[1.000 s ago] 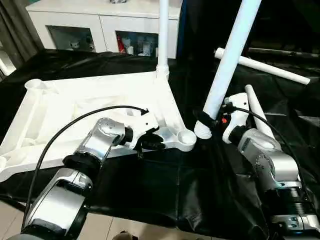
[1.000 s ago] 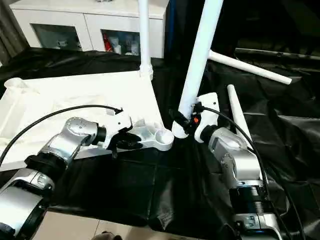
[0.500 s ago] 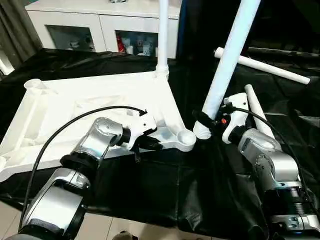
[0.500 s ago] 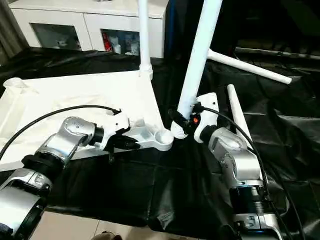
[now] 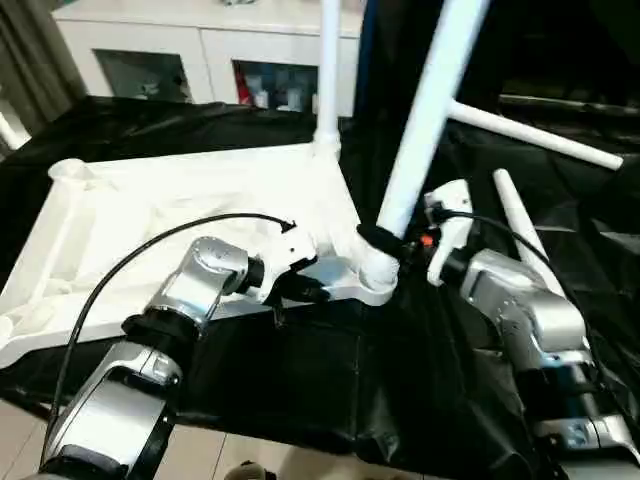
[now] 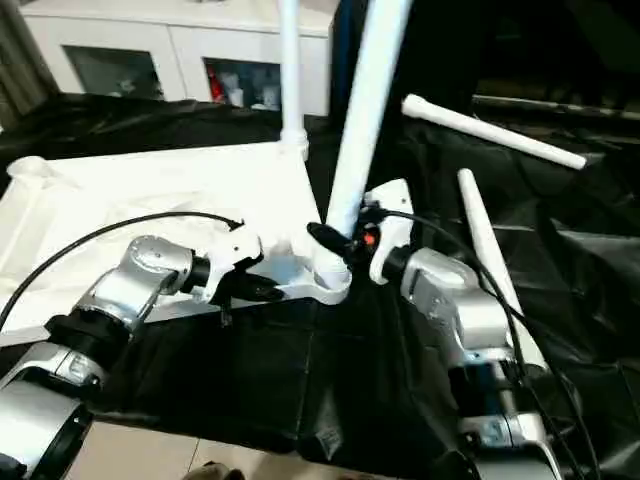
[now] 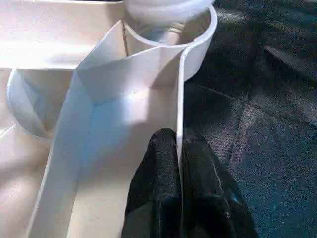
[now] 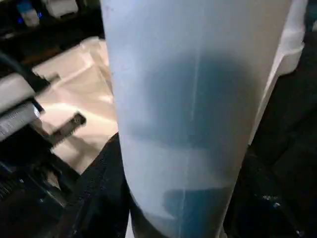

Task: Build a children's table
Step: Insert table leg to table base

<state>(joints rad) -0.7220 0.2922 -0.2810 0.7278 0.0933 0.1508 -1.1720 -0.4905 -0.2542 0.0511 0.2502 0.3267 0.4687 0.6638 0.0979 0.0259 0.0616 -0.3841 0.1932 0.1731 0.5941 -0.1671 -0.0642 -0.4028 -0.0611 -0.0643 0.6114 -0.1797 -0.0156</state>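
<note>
- Since a second ago, the right claw [image 5: 383,243] has carried its leg [image 5: 420,130] leftward: the flared foot, then just right of the near-right corner socket [image 5: 372,285], now sits at that socket, the tube leaning toward 1 o'clock.
- Left claw [image 5: 312,291] has closed meanwhile; its two black fingers [image 7: 157,198] now pinch the thin upright rim wall of the tabletop [image 5: 180,220], one finger on each side of it, just left of the same socket.
- Right claw is clamped around the lower end of the leg, black fingers wrapped on either side of the tube right above the flare.
- Whether the foot is seated fully in the socket or only resting on its rim cannot be told.
- Tabletop lies upside down, ribbed underside up, on the black-covered table [image 5: 300,370], filling the area from 9 to 12 o'clock of the left claw.
- A second leg [image 5: 327,70] stands upright in the far-right corner socket, at 12 o'clock of the left claw.
- Far-left corner socket [image 5: 67,170] holds nothing.
- Two more legs lie loose on the black cover: one [image 5: 530,135] across the back at 1 o'clock of the right claw, another [image 5: 520,235] beside the right forearm at 3 o'clock.
- Behind the table stands a white cabinet [image 5: 200,50] with glass doors, small items on its shelves.
</note>
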